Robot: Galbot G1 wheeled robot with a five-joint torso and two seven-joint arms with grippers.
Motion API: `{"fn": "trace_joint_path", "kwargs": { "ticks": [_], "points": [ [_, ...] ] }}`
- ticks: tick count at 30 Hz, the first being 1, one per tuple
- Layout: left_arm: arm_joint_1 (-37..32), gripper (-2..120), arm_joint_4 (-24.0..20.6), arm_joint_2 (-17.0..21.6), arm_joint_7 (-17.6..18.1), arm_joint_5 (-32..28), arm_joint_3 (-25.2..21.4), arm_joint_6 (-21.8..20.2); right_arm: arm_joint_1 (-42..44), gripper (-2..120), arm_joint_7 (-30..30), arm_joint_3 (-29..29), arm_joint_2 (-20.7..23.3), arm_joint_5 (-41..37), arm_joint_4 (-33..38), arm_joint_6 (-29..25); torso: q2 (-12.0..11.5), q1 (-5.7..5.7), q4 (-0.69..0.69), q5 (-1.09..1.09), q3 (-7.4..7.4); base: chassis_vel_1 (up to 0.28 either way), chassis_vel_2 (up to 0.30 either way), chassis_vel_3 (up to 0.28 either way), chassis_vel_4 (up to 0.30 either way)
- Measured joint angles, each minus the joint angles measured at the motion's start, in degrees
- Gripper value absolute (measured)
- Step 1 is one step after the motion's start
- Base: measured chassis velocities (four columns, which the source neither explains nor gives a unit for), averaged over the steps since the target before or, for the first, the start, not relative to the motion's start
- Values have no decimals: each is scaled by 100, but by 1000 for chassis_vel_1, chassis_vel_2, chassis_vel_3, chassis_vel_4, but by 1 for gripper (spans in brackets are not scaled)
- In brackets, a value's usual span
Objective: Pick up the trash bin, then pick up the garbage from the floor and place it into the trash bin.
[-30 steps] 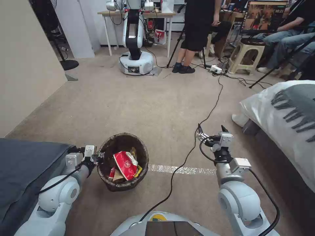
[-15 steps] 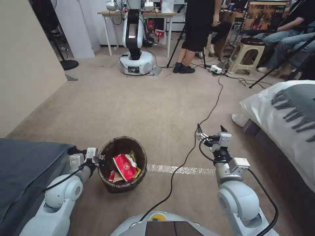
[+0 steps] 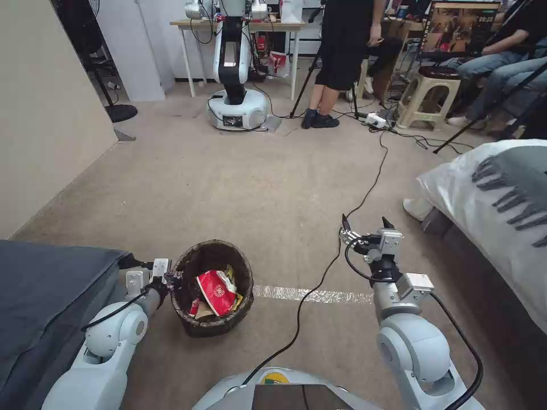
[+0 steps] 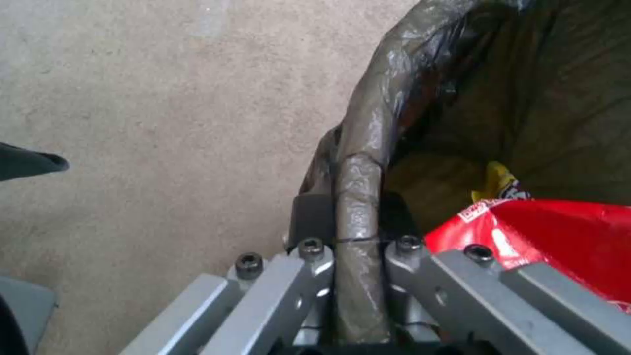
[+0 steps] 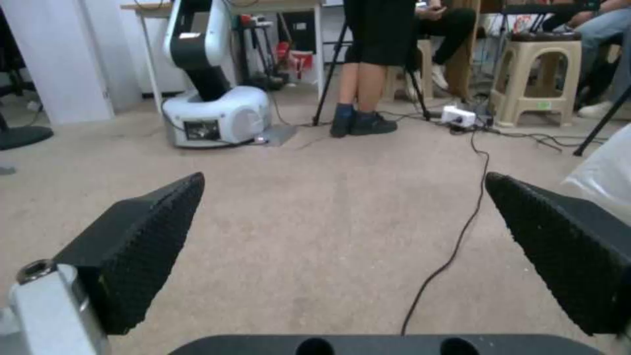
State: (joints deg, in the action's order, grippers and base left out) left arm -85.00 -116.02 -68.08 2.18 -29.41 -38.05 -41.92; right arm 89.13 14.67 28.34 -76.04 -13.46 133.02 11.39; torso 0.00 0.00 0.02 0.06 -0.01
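Observation:
The trash bin [image 3: 203, 327], lined with a crinkled dark bag, is low over the beige carpet floor [image 3: 256, 182] just left of my base. I cannot tell whether it touches the carpet. My left gripper [image 3: 171, 279] is shut on its near-left rim, and the left wrist view shows the bag-covered rim [image 4: 358, 197] pinched between the fingers [image 4: 309, 217]. Garbage lies inside: a crushed red-and-white cup [image 3: 216, 290] [image 4: 559, 231] and a yellow wrapper [image 4: 500, 182]. My right gripper [image 3: 365, 221] [image 5: 343, 177] hovers open and empty above the carpet on the right.
A black cable [image 3: 319, 279] runs across the carpet between the arms, crossing a pale tape line [image 3: 307, 294]. A bed with white-grey bedding [image 3: 501, 199] lies right, a dark grey surface [image 3: 40, 285] left. Another robot's base [image 3: 236, 108], a standing person and stools are far ahead.
My left arm has drawn the bin slightly back toward me and lower, still gripping its rim. The right arm has hardly moved.

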Motion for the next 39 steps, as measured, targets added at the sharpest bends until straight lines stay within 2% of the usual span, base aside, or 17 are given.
{"fn": "trace_joint_path", "kwargs": {
  "ticks": [23, 25, 28, 29, 32, 33, 36, 38, 39],
  "points": [
    [128, 5, 166, -47, -15, 167, 160, 2, 21, 100, 12, 4, -13, -5, 20, 12, 1, 0, -1, -7, 1, 0, 0, 0, 0],
    [130, 9, 153, -45, -13, 178, 165, 0, 17, 100, 12, 4, -13, -6, 20, 11, 0, 0, -2, -9, 2, 0, 0, 0, 0],
    [132, 23, 124, -49, -12, 182, 187, -19, 12, 100, 12, -4, -14, -6, 20, 12, 0, 0, -4, -14, 3, 0, 0, 0, 0],
    [132, 23, 124, -49, -12, 182, 187, -19, 12, 100, 12, -4, -14, -6, 20, 12, 0, 0, -4, -14, 3, 0, 0, 0, 0],
    [125, 36, 105, -51, -8, 216, 216, -44, 8, 100, 12, -13, -15, -5, 20, 12, -1, 0, -4, -15, 4, 0, 0, 0, 0],
    [125, 36, 105, -51, -8, 216, 216, -44, 8, 100, 12, -13, -15, -5, 20, 12, -1, 0, -4, -15, 4, 0, 0, 0, 0],
    [117, 52, 55, -50, -3, 223, 193, -51, 9, 100, 13, -23, -16, -4, 20, 13, -1, 0, -4, -8, 3, 0, 0, 0, 0],
    [114, 55, 43, -50, 0, 223, 186, -51, 9, 100, 13, -27, -16, -3, 20, 14, -1, 0, -4, -8, 3, 0, 0, 0, 0],
    [106, 62, 14, -52, 8, 224, 178, -51, 6, 100, 12, -37, -16, -2, 20, 15, -1, 0, -3, -8, 3, 0, 0, 0, 0]
  ]
}}
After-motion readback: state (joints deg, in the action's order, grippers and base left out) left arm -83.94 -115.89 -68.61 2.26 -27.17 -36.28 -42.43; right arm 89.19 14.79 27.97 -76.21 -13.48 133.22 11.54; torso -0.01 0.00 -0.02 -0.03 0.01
